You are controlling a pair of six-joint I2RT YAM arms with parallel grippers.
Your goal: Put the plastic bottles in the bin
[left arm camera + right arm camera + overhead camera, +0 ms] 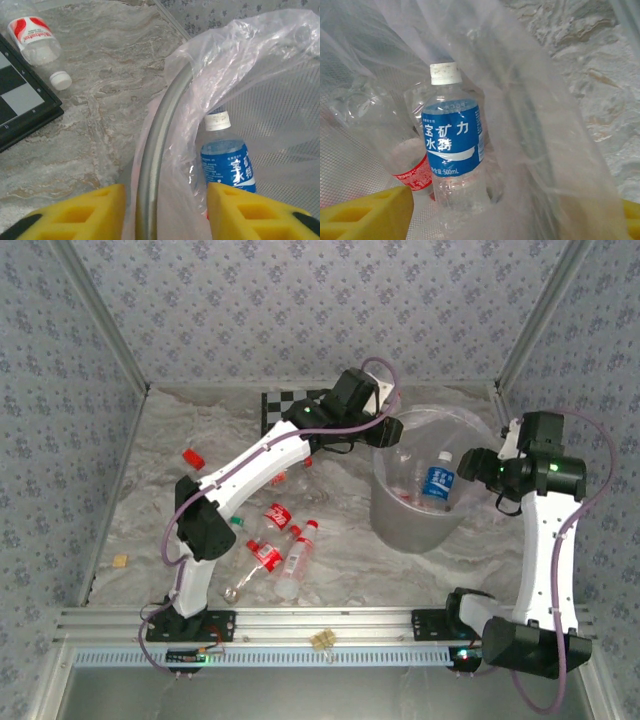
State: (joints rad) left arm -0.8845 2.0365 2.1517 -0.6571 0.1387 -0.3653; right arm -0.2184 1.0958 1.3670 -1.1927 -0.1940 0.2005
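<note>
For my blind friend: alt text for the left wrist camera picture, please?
A clear plastic bottle with a blue label and white cap sits inside the round grey bin lined with a crinkly clear bag. The left end effector is open, one yellow finger either side of the bin's rim. A red-labelled clear bottle lies beside a black-and-white checkerboard.

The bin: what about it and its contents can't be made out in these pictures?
Top view: how many bottles the bin holds. The crinkly bag blurs everything except the blue-labelled bottle.
Right wrist view: both ends of the red-labelled bottle, smeared by bag folds.
Left wrist view: the blue-labelled bottle's base, hidden behind a finger of the left tool and cut off by the lower edge.
</note>
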